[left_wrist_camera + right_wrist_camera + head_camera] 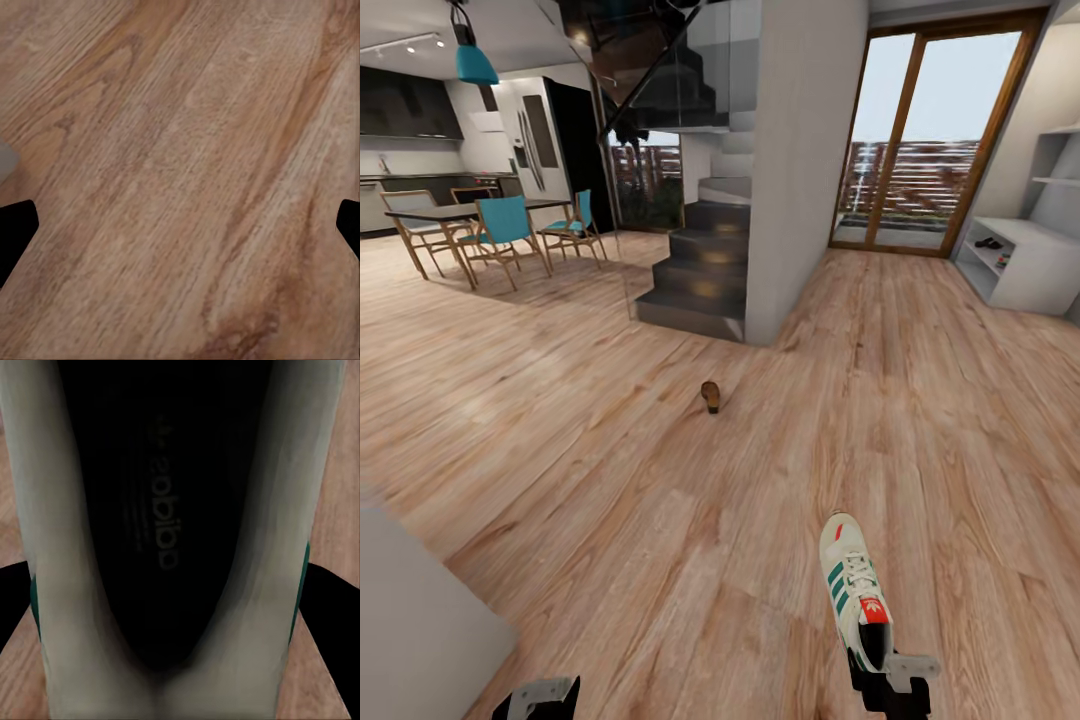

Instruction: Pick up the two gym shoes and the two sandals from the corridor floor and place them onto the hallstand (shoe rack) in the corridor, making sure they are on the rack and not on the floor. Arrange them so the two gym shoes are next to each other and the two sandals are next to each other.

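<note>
Cream-white low sneaker with green side stripes (854,594) hanging in right pincer (892,672), fingers closing on heel sides, toe pointing away, long axis running roughly forward over light brown wood-plank floor (610,480). Small brown sandal (710,395) lying well ahead, lengthwise. Left pincer (180,217) gaping wide, gripping nothing.

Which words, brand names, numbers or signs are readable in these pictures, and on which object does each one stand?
"adidas": printed on the dark insole inside the gym shoe, seen in the right wrist view.
Smaller print beside it on the insole: too faint to read.
White logo on the red-orange tongue patch of the gym shoe in the head view: too small to read.
No other text shows.
</note>
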Controlling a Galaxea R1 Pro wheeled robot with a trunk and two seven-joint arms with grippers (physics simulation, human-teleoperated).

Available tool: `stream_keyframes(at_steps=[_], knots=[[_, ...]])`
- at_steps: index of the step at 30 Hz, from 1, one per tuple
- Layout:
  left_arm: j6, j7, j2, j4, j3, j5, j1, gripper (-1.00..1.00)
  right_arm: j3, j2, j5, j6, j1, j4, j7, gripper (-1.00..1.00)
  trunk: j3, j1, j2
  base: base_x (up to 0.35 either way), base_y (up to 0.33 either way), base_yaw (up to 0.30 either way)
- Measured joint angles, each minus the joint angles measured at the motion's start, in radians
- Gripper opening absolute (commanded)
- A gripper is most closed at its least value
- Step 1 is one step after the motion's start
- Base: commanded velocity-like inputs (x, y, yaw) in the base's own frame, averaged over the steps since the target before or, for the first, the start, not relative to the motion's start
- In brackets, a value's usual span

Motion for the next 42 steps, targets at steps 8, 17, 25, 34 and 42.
stream_keyframes(at_steps=[8, 17, 25, 34, 42], knots=[[0.000, 0.000, 0.000, 0.000, 0.000, -0.001, 0.000, 1.00, 0.000, 0.000, 0.000, 0.000, 0.000, 0.000, 0.000, -1.00, 0.000, 0.000, 0.000, 0.327, -0.108, 0.000], [0.000, 0.000, 0.000, 0.000, 0.000, -0.001, 0.000, 1.00, 0.000, 0.000, 0.000, 0.000, 0.000, 0.000, 0.000, -1.00, 0.000, 0.000, 0.000, 0.325, -0.111, 0.000], [0.000, 0.000, 0.000, 0.000, 0.000, 0.000, 0.000, 1.00, 0.000, 0.000, 0.000, 0.000, 0.000, 0.000, 0.000, -1.00, 0.000, 0.000, 0.000, 0.322, -0.113, 0.000], [0.000, 0.000, 0.000, 0.000, 0.000, 0.000, 0.000, 1.00, 0.000, 0.000, 0.000, 0.000, 0.000, 0.000, 0.000, -1.00, 0.000, 0.000, 0.000, 0.322, -0.114, 0.107], [0.000, 0.000, 0.000, 0.000, 0.000, 0.000, 0.000, 1.00, 0.000, 0.000, 0.000, 0.000, 0.000, 0.000, 0.000, -1.00, 0.000, 0.000, 0.000, 0.322, -0.114, 0.168]])
